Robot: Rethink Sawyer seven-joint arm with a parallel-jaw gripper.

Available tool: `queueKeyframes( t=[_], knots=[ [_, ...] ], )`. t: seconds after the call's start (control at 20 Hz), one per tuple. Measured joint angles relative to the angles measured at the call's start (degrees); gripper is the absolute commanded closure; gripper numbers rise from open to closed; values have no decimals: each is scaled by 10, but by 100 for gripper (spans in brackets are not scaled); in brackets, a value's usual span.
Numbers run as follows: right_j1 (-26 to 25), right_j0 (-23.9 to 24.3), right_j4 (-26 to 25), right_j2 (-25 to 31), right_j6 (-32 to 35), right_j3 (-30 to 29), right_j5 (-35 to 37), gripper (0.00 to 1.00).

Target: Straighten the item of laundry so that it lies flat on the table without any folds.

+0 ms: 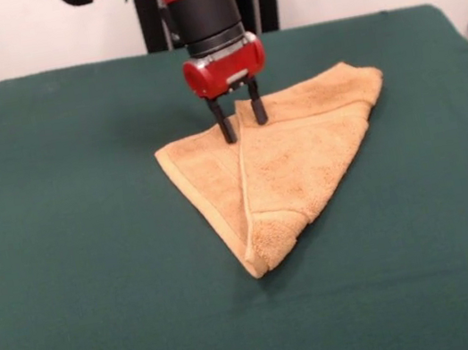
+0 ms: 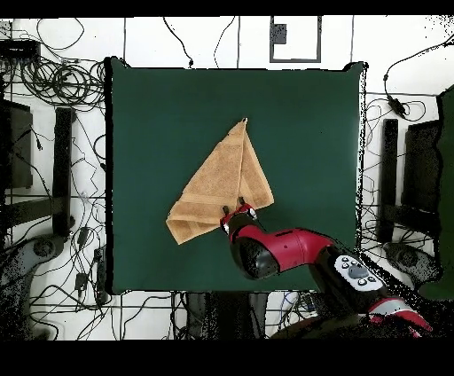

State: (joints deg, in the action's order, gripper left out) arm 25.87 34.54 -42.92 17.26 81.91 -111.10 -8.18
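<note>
Orange-tan terry towel (image 1: 291,165) lay folded into a rough triangle on the dark green felt worktop (image 1: 98,280). Red two-finger end effector (image 1: 239,118) stood fully open, tips touching its far fold. Cables (image 2: 53,71) littered the floor.

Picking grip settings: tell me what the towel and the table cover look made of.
Towel: looks like soft orange-tan terry cloth, with a fuzzy matte pile and a flat woven hem along its folded edge. Table cover: probably dark green felt, matte and smooth.
</note>
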Motion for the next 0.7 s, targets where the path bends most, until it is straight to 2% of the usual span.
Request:
queueKeyframes(
  t=[0.7],
  knots=[
    [-9, -19, 31, -4, 0, 0, -21, 0]
  ],
)
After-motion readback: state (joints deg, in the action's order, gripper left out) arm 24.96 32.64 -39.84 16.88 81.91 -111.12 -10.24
